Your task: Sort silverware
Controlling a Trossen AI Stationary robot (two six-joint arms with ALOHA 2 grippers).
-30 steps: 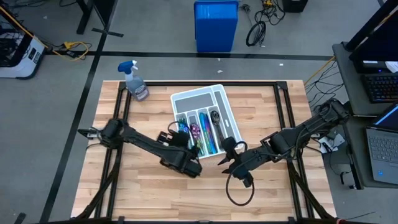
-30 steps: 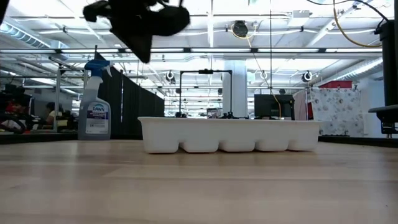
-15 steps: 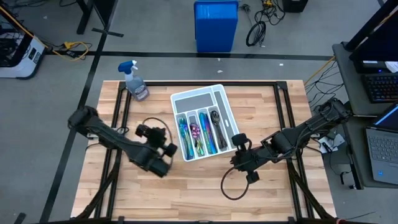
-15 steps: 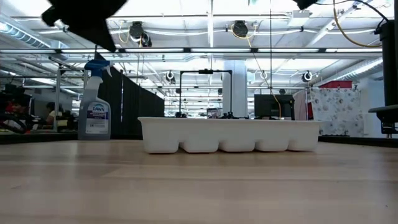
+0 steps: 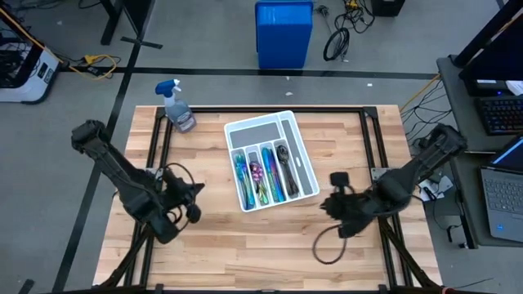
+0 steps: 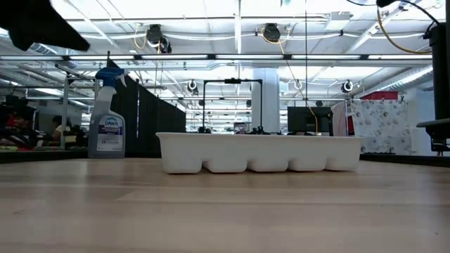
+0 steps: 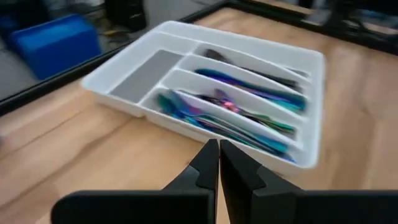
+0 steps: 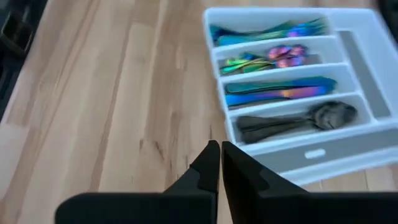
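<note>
Low table-level view: silverware (image 5: pixel 263 175) hidden.

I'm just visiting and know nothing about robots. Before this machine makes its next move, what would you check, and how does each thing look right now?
1. Silverware all inside the white tray: ok, four filled compartments, none seen loose on the table.
2. Left gripper empty: ok, shut on nothing, pulled back to the table's left side.
3. Right gripper empty: ok, shut on nothing, off the tray's right.
4. Each kind in its own compartment: ok as far as the right wrist view shows.
5. Spray bottle out of the way: ok, upright at the far left corner.
6. Tray's wide and side compartments: hold no cutlery.
</note>
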